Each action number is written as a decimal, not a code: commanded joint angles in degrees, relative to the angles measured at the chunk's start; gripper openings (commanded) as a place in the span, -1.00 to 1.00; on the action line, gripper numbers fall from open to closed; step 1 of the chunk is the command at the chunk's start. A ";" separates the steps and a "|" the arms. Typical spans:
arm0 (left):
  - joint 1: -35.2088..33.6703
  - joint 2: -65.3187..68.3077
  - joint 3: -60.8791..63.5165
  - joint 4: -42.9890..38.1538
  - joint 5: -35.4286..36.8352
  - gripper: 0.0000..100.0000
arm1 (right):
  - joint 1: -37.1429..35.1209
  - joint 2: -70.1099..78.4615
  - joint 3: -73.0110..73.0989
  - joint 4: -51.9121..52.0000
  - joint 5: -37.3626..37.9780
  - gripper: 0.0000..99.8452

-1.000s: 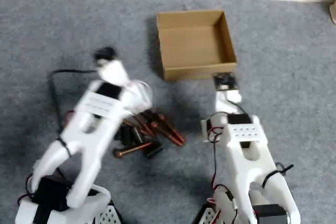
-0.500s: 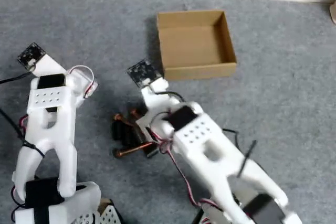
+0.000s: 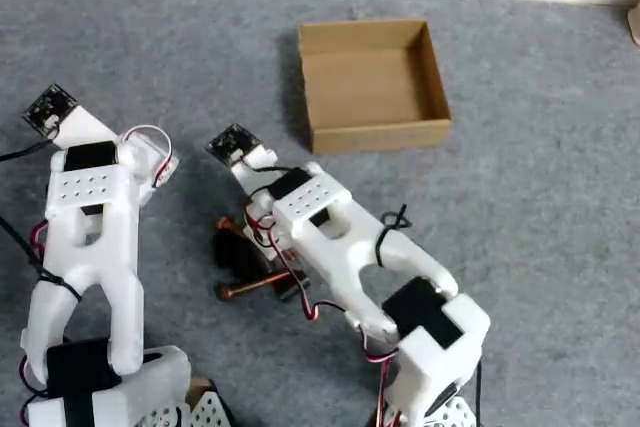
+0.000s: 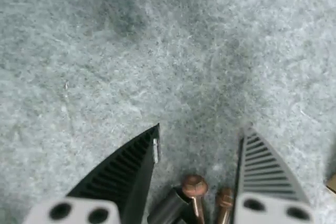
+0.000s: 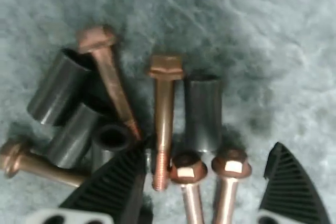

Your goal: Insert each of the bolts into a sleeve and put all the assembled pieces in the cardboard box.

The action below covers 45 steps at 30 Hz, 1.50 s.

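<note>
Bolts (image 5: 164,114): likely stiff, slick metal; grip mid-shank.
Sleeves (image 5: 203,111): rigid, probably roll.
Right gripper (image 5: 208,149): spread above bolts.
Left gripper (image 4: 202,128): spread.

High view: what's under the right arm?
A copper bolt and dark sleeves stick out from beneath the right arm on the carpet. The arm covers whatever else lies there, so the count is hidden.

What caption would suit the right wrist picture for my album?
The right gripper hovers open over loose copper bolts and dark sleeves on the grey mat.
</note>
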 commanded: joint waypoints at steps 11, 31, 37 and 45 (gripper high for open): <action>-0.57 -0.57 -3.12 0.00 0.26 -0.52 | 0.92 1.36 -1.89 -11.21 5.54 -0.38; -0.57 -0.84 -3.03 0.00 0.18 -0.52 | 5.41 0.75 -2.24 -9.89 1.58 -0.38; -0.57 -0.84 -3.03 0.00 0.18 -0.52 | 5.41 0.40 -2.42 -6.29 -1.67 -0.38; -0.57 -0.84 -3.03 0.00 0.18 -0.52 | 5.58 -5.05 -1.89 -6.29 -2.11 -0.38</action>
